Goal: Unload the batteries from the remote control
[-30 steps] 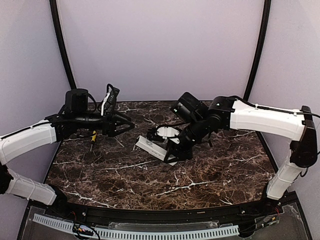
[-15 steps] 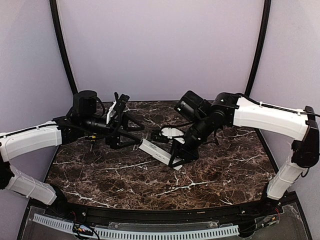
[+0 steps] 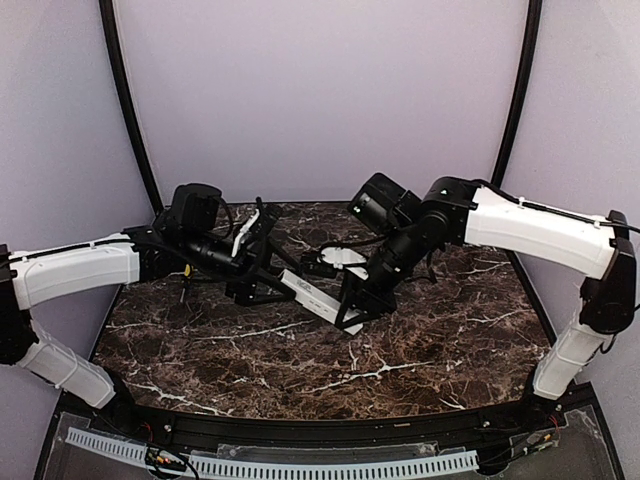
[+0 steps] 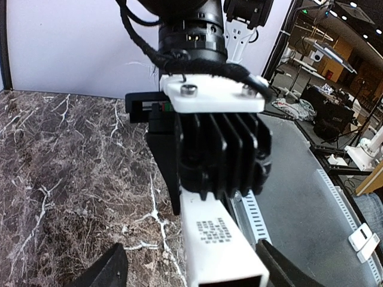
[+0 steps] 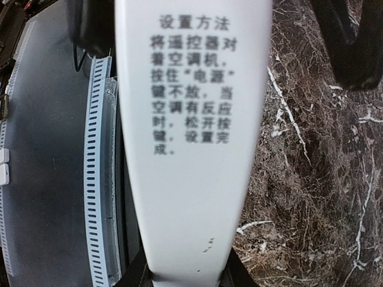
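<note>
- The slim white rectangular plastic remote control [image 3: 312,297] sits mid-scene, slanting over the middle of the dark brown, white-veined marble table [image 3: 300,370]. I can't tell whether its lower end touches the stone.
- The right gripper [image 3: 350,312] pinches the bar at its nearer end, black fingers pressed against both long edges. Its wrist view is filled by the white face and a block of printed text.
- Short move on the other side: a second ago the left gripper [image 3: 270,288] hung just off to the left, and now it has swung in to the remote's far end.
- Its fingers [image 4: 112,270] are spread, one on each side of the bar's tip, not yet closed on it. A small dark label faces that camera.
- The batteries don't show anywhere, and there's no orange recess on view either.
- My read: this is the set-up for a two-handed hold, and the compartment is likely still to be opened.
</note>
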